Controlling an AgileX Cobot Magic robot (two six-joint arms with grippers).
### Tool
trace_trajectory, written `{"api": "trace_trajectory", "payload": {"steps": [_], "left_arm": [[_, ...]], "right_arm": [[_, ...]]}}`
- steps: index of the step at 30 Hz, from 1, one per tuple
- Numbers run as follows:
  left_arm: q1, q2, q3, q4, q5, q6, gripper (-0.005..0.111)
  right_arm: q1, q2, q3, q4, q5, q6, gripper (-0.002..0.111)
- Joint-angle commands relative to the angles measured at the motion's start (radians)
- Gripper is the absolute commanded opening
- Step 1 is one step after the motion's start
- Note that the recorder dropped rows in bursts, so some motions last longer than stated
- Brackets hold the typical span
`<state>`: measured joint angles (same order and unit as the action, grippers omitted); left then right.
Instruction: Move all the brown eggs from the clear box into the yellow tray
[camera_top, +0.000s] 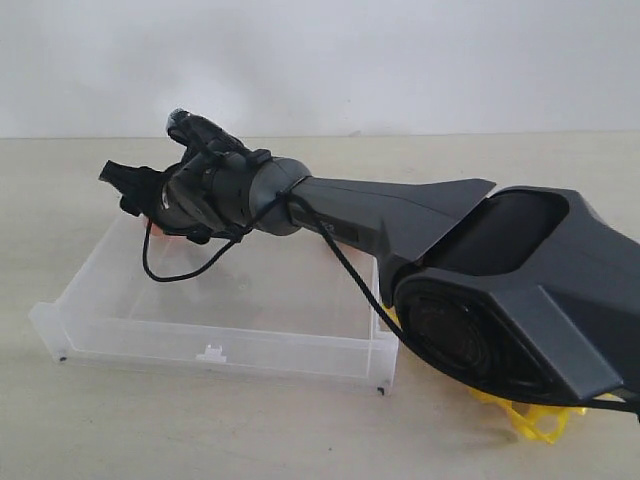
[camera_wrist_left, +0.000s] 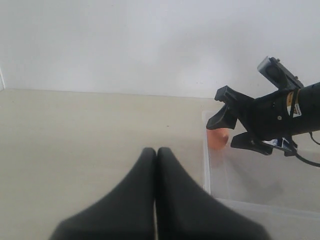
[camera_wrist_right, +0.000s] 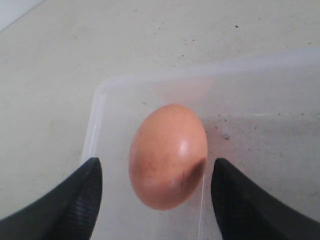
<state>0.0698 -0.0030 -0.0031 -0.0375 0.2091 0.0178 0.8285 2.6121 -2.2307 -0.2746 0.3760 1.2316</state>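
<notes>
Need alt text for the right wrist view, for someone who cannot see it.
A brown egg lies in a corner of the clear box, between the open fingers of the right end effector, which have not closed on it. The box sits on a pale table.

The egg (camera_wrist_right: 167, 156) has a smooth brown shell with a faint sheen and dark specks. The box (camera_top: 230, 345) is clear, slightly cloudy plastic; the tray (camera_top: 520, 415) glossy yellow plastic, the table (camera_top: 200, 430) matt and pale.
</notes>
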Motion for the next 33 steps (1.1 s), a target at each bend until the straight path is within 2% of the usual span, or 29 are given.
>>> {"api": "trace_trajectory", "payload": {"steps": [1, 4, 8, 13, 22, 24, 29, 31, 33], "left_arm": [[0.001, 0.003, 0.003, 0.002, -0.006, 0.002, -0.004], [0.001, 0.003, 0.003, 0.002, -0.006, 0.002, -0.004], [0.001, 0.003, 0.003, 0.002, -0.006, 0.002, -0.004], [0.001, 0.003, 0.003, 0.002, -0.006, 0.002, -0.004], [0.001, 0.003, 0.003, 0.002, -0.006, 0.002, -0.004], [0.001, 0.003, 0.003, 0.002, -0.006, 0.002, -0.004], [0.001, 0.003, 0.003, 0.002, -0.006, 0.002, -0.004], [0.001, 0.003, 0.003, 0.002, -0.006, 0.002, -0.004], [0.001, 0.003, 0.003, 0.002, -0.006, 0.002, -0.004]], "right_arm": [[-0.005, -0.003, -0.006, -0.004, -0.003, -0.011, 0.061], [-0.005, -0.003, -0.006, -0.004, -0.003, -0.011, 0.056], [-0.005, -0.003, -0.006, -0.002, -0.004, -0.009, 0.026], [-0.005, -0.003, -0.006, 0.001, -0.006, -0.009, 0.0], [-0.002, -0.034, -0.006, -0.002, -0.022, -0.072, 0.002], [-0.002, -0.044, -0.006, 0.001, -0.042, -0.107, 0.009], [0.0, -0.057, -0.006, 0.001, -0.073, -0.116, 0.048], [0.0, -0.057, -0.006, 0.001, -0.05, -0.116, 0.057], [0.0, -0.055, -0.006, 0.001, -0.038, -0.116, 0.057]]}}
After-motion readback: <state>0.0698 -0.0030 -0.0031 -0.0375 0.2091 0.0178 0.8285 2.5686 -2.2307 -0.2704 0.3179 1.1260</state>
